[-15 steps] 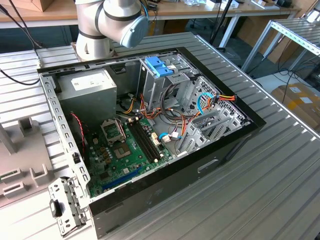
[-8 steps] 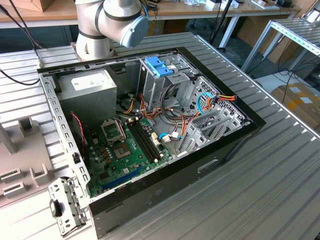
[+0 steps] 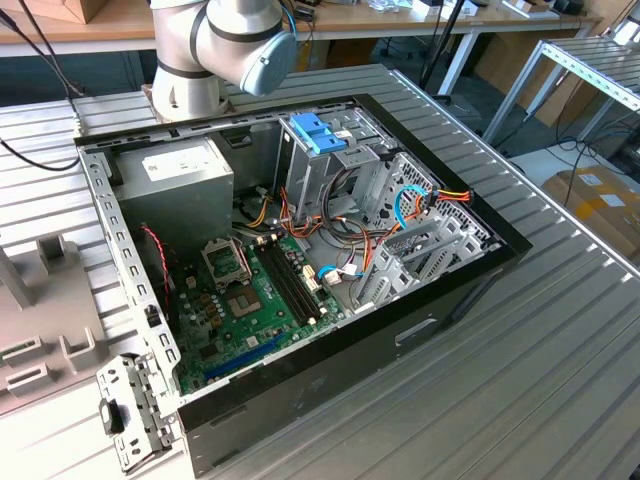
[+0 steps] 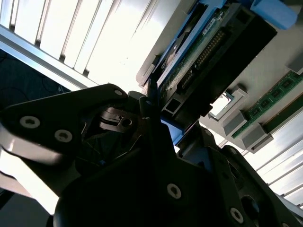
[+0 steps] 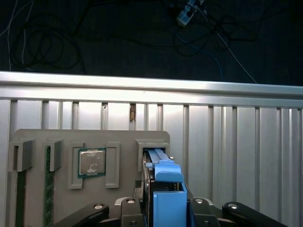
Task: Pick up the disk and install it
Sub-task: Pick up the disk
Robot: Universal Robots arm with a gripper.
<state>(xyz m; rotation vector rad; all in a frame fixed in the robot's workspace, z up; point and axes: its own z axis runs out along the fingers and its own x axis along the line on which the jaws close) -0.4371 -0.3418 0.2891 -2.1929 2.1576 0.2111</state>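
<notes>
One gripper (image 5: 167,204) flanks one disk (image 5: 169,177) (one chip (image 5: 92,161) nearby).

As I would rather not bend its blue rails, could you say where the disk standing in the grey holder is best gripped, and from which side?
Probably take the disk across its broad flat faces, near the blue tab, from above, along the slot. It stands on edge in the grey holder, so only that end sticks out, and the faces are parallel.

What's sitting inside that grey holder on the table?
A square chip, two green memory sticks and the blue-railed disk, each in its own slot. The slot hides the disk's lower part.
</notes>
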